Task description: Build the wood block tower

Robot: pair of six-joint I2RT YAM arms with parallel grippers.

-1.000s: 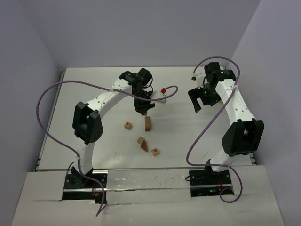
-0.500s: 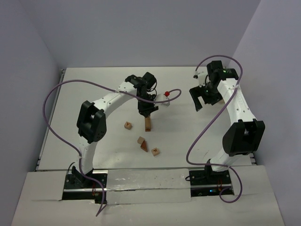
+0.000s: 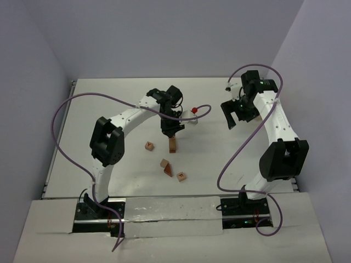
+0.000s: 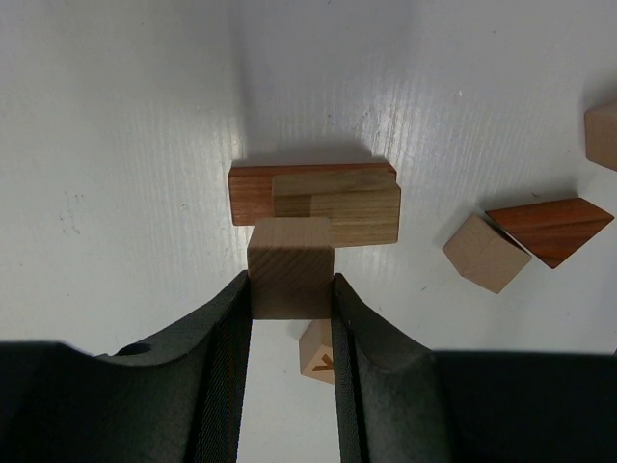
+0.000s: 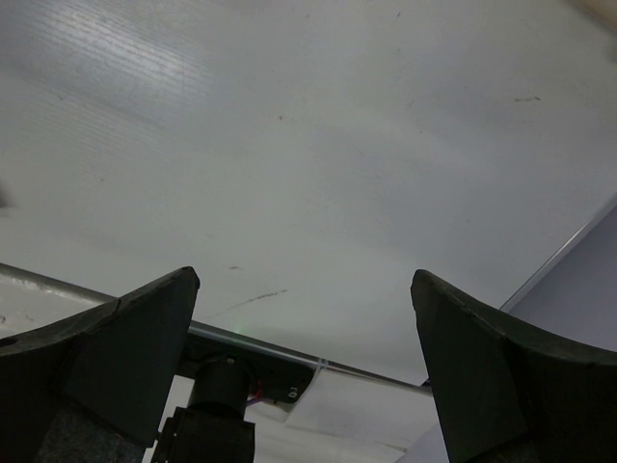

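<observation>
The left hand (image 3: 171, 129) has swung slightly right and settled over the wood block tower (image 3: 173, 144), which stands mid-tabletop (image 3: 203, 150); over the last instant it has barely moved. It pinches a plain tan cube (image 4: 290, 280) just above the stack. The carry looks done, so lowering and a square release come next. The right hand (image 3: 236, 112) hangs spread wide and holding nothing, well apart from the tower

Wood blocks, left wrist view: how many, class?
7: plain cube between the fingers, bar under oblong, lettered cube below, tan cube beside wedge, block at right edge. More may hide behind fingers.
</observation>
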